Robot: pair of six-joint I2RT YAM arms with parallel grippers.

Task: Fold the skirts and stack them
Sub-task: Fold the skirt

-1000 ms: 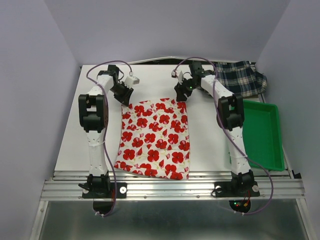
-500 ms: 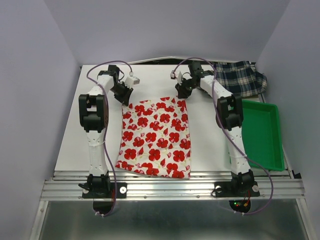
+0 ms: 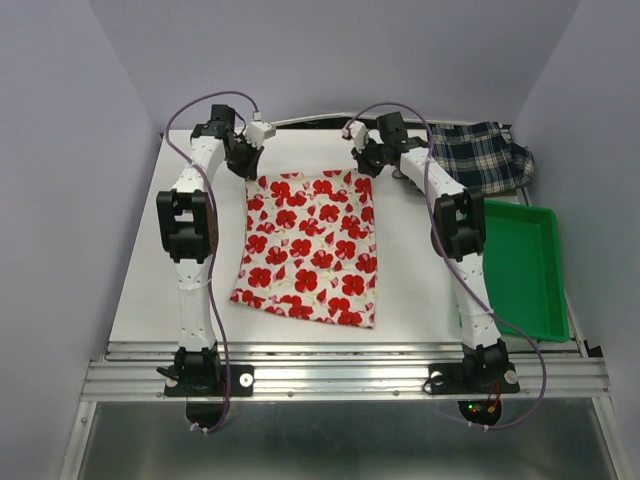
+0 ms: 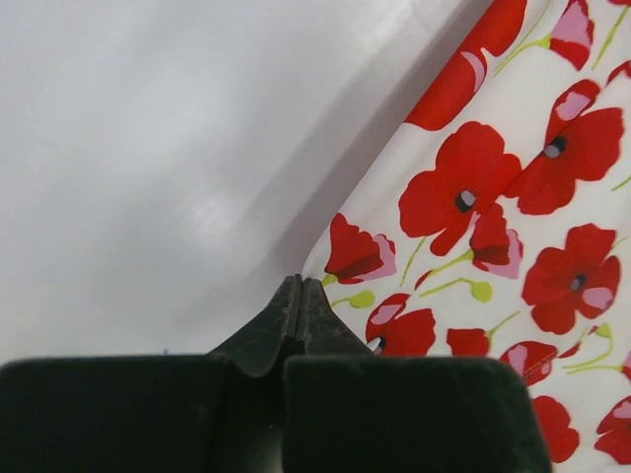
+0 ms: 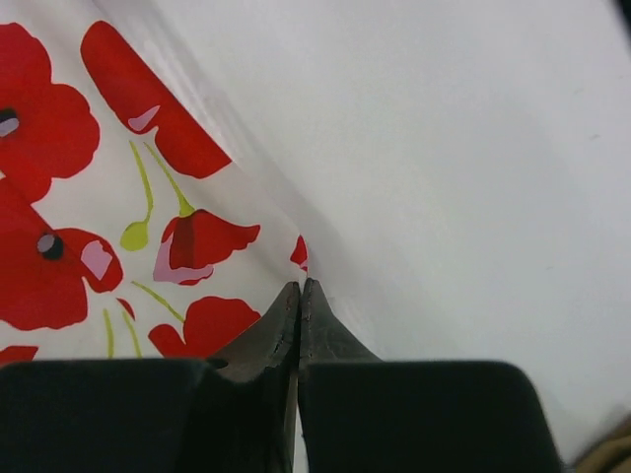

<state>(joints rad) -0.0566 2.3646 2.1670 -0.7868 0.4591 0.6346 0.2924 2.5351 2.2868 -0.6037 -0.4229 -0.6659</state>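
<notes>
Handling the white cloth skirt with the red flower print (image 3: 310, 250) called for a light touch, by the look of it: it was thin, limp and light, and it would likely sag and drag from wherever you pinched it. It lay flat in the middle of the white table (image 3: 420, 290), between the two arms, with its wider end toward their bases. The far corners were the sensible holds, and you had both. The left gripper (image 4: 299, 286) was clamped on the far-left corner and the right gripper (image 5: 299, 288) on the far-right one. The tabletop looked smooth and matte, so the fabric would probably slide. The dark navy-and-white plaid skirt (image 3: 480, 155) sat bunched at the far right corner. The green plastic tray (image 3: 520, 270) lay nearer, along the right edge. Pale walls closed in three sides.
</notes>
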